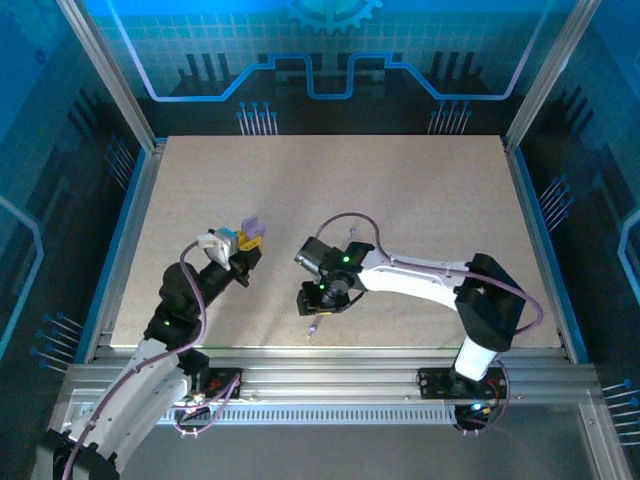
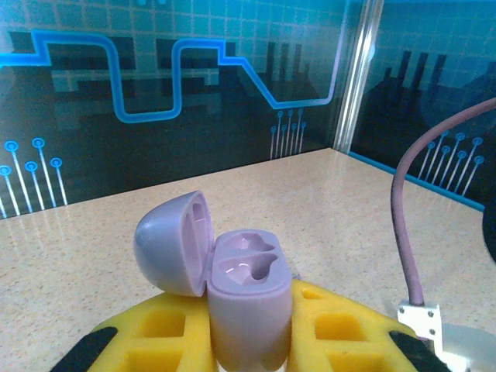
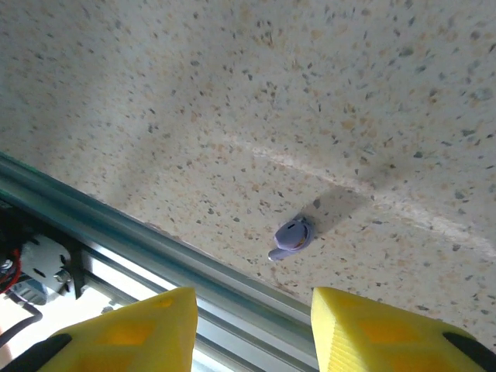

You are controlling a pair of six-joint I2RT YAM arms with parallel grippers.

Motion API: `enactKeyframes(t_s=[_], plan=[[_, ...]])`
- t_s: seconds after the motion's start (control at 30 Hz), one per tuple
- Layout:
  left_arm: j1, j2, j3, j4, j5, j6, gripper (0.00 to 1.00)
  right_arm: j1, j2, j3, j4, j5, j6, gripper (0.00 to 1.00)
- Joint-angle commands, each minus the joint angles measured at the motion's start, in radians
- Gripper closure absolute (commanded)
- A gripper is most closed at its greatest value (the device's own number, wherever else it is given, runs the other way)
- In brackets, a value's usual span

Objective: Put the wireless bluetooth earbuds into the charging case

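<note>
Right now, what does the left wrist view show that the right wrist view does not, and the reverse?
Left wrist: the lilac case, with its lid open and both wells empty, clamped in the left pincer.
Right wrist: one lilac earbud lying on the table beside the metal rail, ahead of the open right pincer.
Both: the speckled table and yellow fingers.

Robot lab cell: aluminium frame (image 1: 330, 365), circuit-print panels (image 1: 420, 45)
</note>
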Motion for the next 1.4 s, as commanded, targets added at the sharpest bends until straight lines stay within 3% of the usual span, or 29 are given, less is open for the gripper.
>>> enactKeyframes(t_s=[0.0, 0.57, 1.37], plan=[[-0.006, -0.018, -0.005, -0.019, -0.036, 0.030, 0.88, 0.026, 0.052, 0.062, -0.125, -0.021, 0.025, 0.57], [-0.004, -0.057, -0.006, -0.038, -0.055, 0.040, 0.88, 0.057, 0.245, 0.195, -0.224, 0.026, -0.094, 0.57], [-0.002, -0.059, -0.002, -0.042, -0.056, 0.044, 0.88, 0.072, 0.316, 0.210, -0.233, 0.036, -0.135, 0.62]])
